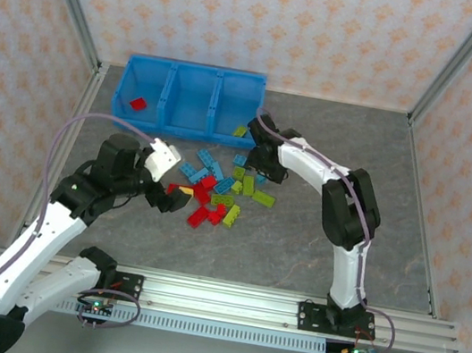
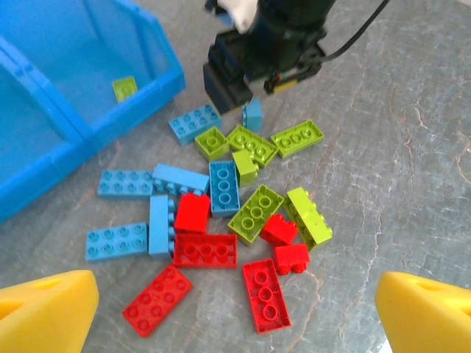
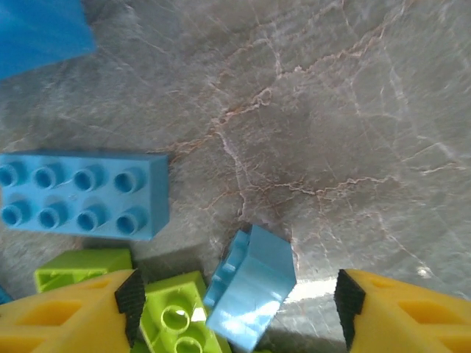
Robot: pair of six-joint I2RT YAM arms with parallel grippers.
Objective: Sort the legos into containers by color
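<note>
Overhead, the three joined bright blue plastic bin compartments (image 1: 170,93) stand in a row at the far side of the grey marbled tabletop (image 1: 316,246). One small red studded brick (image 1: 138,104) lies in the left compartment and one lime green brick (image 1: 240,130) in the right. The remaining red, light blue and lime green plastic bricks (image 1: 215,191) lie in a loose pile on the table just in front of the tray, between the two arms. The left gripper (image 2: 235,315) hovers at the pile's left edge with its yellow fingertips (image 2: 48,309) spread wide — open, with no brick in its grasp. The right gripper (image 3: 237,305) is low at the pile's far side, jaws partly apart around a small light blue brick (image 3: 250,283) tipped up on edge. A second lime green brick (image 3: 176,320) sits between it and one pad, and a clear gap separates it from the other — not gripped.
</note>
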